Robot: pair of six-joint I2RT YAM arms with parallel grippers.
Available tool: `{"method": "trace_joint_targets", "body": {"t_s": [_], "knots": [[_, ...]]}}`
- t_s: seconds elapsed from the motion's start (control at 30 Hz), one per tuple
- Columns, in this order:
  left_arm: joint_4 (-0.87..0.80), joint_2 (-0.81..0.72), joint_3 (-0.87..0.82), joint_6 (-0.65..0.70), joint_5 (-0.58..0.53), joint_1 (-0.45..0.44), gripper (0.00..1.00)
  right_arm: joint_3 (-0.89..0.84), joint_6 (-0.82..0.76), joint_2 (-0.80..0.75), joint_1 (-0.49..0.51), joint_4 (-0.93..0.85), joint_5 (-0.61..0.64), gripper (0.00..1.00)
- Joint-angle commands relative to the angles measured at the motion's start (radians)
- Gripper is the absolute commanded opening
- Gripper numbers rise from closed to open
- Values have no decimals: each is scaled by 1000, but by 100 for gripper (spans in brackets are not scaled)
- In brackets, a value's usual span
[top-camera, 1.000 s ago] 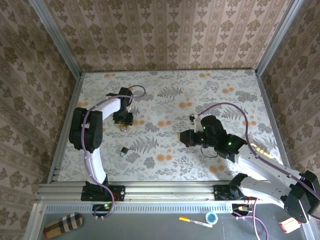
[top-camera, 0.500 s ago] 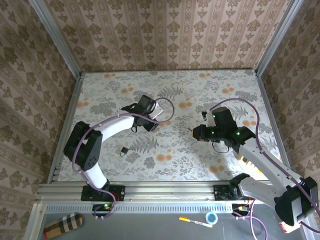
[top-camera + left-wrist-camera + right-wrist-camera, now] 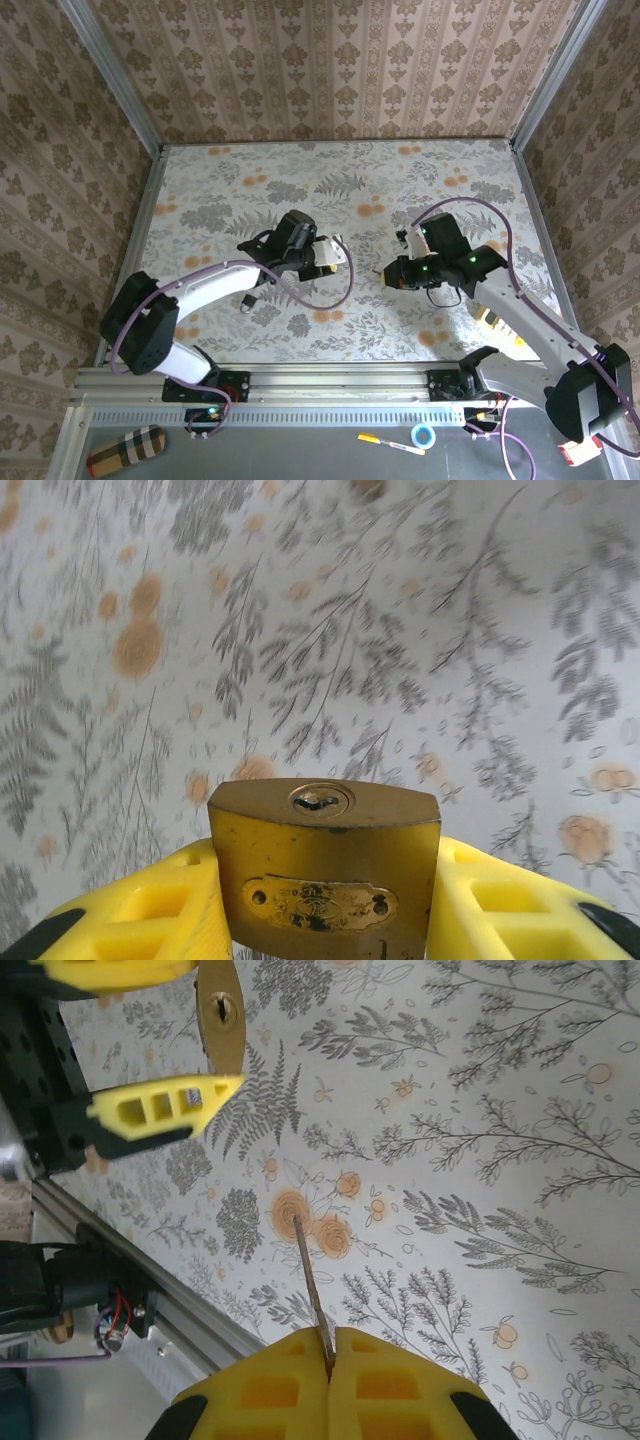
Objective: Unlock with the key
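A brass padlock (image 3: 325,865) is clamped between the yellow fingers (image 3: 150,910) of my left gripper (image 3: 325,890), with its keyhole (image 3: 320,801) on the edge that points away from the wrist. In the top view the left gripper (image 3: 333,256) hangs over the middle of the table, facing right. My right gripper (image 3: 393,272) faces it from a short gap away. The right gripper (image 3: 330,1345) is shut on a thin metal key (image 3: 310,1280), whose blade sticks out forward. In the right wrist view the padlock (image 3: 222,1015) sits at the upper left, apart from the key tip.
A small dark object (image 3: 248,300) lies on the flowered table top left of centre. An aluminium rail (image 3: 300,380) runs along the near edge by the arm bases. Patterned walls (image 3: 330,70) close in the table on three sides.
The left arm has swung from the far left to the table's middle, carrying the padlock. The right gripper has shifted slightly right with the key and now faces the lock.
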Motion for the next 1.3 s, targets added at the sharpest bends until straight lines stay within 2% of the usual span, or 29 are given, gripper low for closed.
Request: {"method": "trace_joint_targets", "body": {"t_s": [0.0,0.23,0.4,0.77,1.27], "knots": [[54,-69,0,122,48,-42,18,24,-34,29,2,14,-76,0],[-11,-100,23,157,71,-99,17,39,-52,52,44,45,-79,0],[-42,-93,34,186,31,-128,16,44,-50,54,46,58,-89,0],[-36,-85,35,157,32,-135,15,-1,14,61,64,173,-151,0],[-21,-89,12,157,13,-132,15,-46,35,71,80,193,-154,0]]}}
